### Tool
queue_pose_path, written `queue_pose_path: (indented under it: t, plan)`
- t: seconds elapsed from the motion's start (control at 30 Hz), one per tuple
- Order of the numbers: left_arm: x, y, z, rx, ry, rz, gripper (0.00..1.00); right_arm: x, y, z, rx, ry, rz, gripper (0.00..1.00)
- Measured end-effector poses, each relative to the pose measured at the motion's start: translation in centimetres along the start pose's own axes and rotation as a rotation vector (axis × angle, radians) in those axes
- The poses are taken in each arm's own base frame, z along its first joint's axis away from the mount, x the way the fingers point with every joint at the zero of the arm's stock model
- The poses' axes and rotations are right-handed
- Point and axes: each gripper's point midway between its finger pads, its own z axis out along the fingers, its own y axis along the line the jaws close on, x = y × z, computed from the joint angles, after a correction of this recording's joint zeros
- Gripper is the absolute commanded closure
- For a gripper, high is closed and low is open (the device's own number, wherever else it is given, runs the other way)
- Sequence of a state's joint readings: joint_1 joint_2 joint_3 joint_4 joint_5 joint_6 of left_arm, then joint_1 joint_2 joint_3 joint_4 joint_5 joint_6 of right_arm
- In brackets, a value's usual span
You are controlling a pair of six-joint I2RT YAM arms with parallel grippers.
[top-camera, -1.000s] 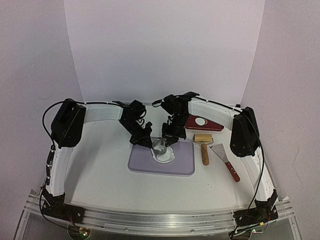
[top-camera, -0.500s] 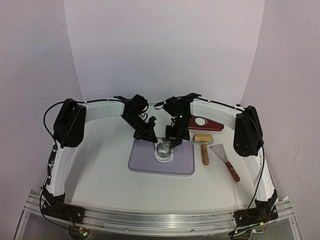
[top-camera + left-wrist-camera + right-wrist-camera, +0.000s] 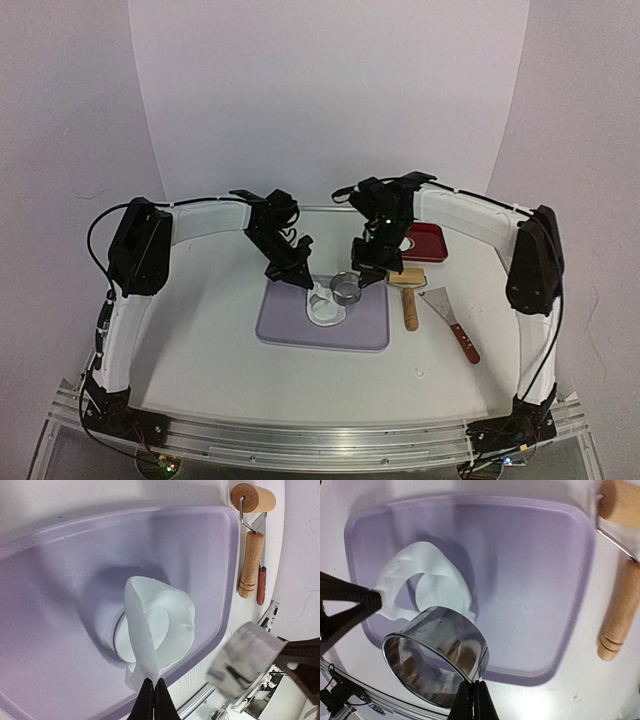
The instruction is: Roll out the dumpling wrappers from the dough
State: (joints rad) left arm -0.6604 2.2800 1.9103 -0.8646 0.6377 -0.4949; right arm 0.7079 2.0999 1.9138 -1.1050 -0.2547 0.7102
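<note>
one wide purple mat point(image 3: 370, 330) carries the work, with the wooden roller point(image 3: 407, 290) just right of it and a red-handled scraper point(image 3: 458, 330) further out. above the mat, the left gripper point(image 3: 152, 691) has its fingers pressed together on the edge of the dough point(image 3: 170, 605), a ragged white sheet that hangs from the pinch as a soft loop with a round hole in it. the right gripper point(image 3: 472, 694) pinches the wall of the metal ring cutter point(image 3: 437, 650), which looks lifted clear of the mat. the peel probably goes best slow and low, so the scrap does not drag the smallest piece: the dumpling wrapper point(image 3: 440, 592), a thin, neat white disc lying flat on the mat under the hole.
</note>
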Motion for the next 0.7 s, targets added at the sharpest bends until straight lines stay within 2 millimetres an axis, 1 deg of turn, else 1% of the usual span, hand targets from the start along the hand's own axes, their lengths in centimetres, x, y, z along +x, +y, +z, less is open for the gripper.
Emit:
queue_pose_path:
  t: [0.07,0.13,0.2,0.27,0.33,0.47,0.6,0.63,0.7]
  plan:
    - [0.2,0.2,0.1,-0.014,0.004,0.003,0.99,0.6,-1.7,-1.5,0.012,-0.018,0.023,1.0]
    - [0.5,0.2,0.2,-0.023,0.014,0.01,0.98,1.3,-3.9,-2.8,0.035,-0.034,0.062,1.0]
    - [0.8,-0.1,0.3,-0.025,0.021,0.024,0.98,2.2,-6.3,-3.6,0.065,-0.043,0.107,1.0]
    - [1.0,-0.5,0.5,-0.024,0.026,0.042,0.98,3.3,-8.8,-4.0,0.104,-0.043,0.156,1.0]
    - [1.2,-1.2,0.6,-0.018,0.031,0.069,0.97,4.8,-11.0,-3.5,0.146,-0.025,0.198,1.0]
    - [1.6,-2.0,1.1,-0.011,0.045,0.107,0.97,8.5,-14.2,-1.7,0.232,0.052,0.246,1.0]
    - [2.1,-2.4,1.7,0.0,0.065,0.129,0.97,10.7,-16.2,-0.3,0.288,0.108,0.266,1.0]
    - [2.1,-2.5,1.8,0.005,0.07,0.136,0.97,11.0,-16.5,-0.1,0.296,0.116,0.267,0.96]
    - [2.1,-2.6,2.1,0.007,0.077,0.141,0.97,11.3,-16.8,0.3,0.302,0.123,0.267,0.86]
